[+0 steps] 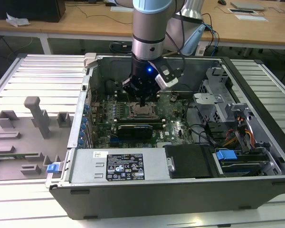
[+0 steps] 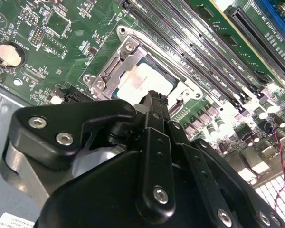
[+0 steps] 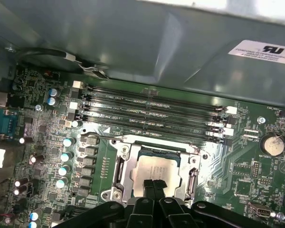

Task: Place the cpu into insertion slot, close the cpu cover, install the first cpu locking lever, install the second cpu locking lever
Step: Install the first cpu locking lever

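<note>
The cpu (image 3: 157, 167) lies flat in the insertion slot (image 3: 126, 156) on the green motherboard, its pale metal top showing. The silver cpu cover (image 3: 133, 153) lies down around it, the chip visible through its window. In both wrist views my gripper (image 3: 154, 183) is shut with nothing between its black fingers, the tips over the chip's edge; contact cannot be told. The second wrist view shows the gripper (image 2: 155, 96) in front of the cpu (image 2: 143, 80) and the cover (image 2: 115, 61). In the exterior view the gripper (image 1: 142, 101) hangs straight above the slot (image 1: 143, 112) inside the open computer case.
Long black memory slots (image 3: 152, 114) run beside the socket, with a row of capacitors (image 3: 65, 156) and a coin battery (image 3: 274, 145) nearby. A black card (image 1: 135, 129) and the power supply (image 1: 118, 166) sit towards the front. Case walls (image 1: 83, 102) enclose the board. Grey fixtures (image 1: 35, 116) stand at the exterior view's left.
</note>
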Controlling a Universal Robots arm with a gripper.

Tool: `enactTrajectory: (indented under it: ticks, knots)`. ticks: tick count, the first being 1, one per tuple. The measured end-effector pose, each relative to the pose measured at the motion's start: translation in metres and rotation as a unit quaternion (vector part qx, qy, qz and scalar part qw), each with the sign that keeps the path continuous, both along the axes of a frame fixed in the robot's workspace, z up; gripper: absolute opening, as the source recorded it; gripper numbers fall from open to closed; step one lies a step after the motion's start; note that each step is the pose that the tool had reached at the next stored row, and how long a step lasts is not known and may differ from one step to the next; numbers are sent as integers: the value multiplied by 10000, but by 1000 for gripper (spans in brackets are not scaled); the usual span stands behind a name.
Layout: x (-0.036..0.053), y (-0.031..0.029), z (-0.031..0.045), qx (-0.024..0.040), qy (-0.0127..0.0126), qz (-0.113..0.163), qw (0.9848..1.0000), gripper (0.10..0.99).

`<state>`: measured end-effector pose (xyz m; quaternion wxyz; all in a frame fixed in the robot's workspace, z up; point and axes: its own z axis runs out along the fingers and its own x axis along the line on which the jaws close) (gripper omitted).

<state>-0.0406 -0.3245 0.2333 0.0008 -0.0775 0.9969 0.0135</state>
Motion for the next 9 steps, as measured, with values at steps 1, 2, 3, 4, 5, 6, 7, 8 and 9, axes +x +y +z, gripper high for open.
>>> enactTrajectory:
  ticks: [1, 2, 3, 4, 5, 6, 7, 8, 9]
  knots:
    - [0, 0, 2, 1, 0, 0, 10000, 106]
    - [0, 1, 3, 2, -1, 0, 10000, 106]
    - [0, 0, 5, 0, 0, 0, 10000, 106]
    - [0, 0, 6, 1, 0, 0, 10000, 106]
    - [-3, 0, 6, 0, -1, -1, 10000, 106]
    - [-9, 0, 7, 0, 0, 0, 10000, 106]
    - [-13, 0, 6, 0, 0, 0, 10000, 106]
    - [-18, 0, 6, 1, 0, 0, 10000, 106]
    - [-26, 0, 6, 0, 0, 0, 10000, 106]
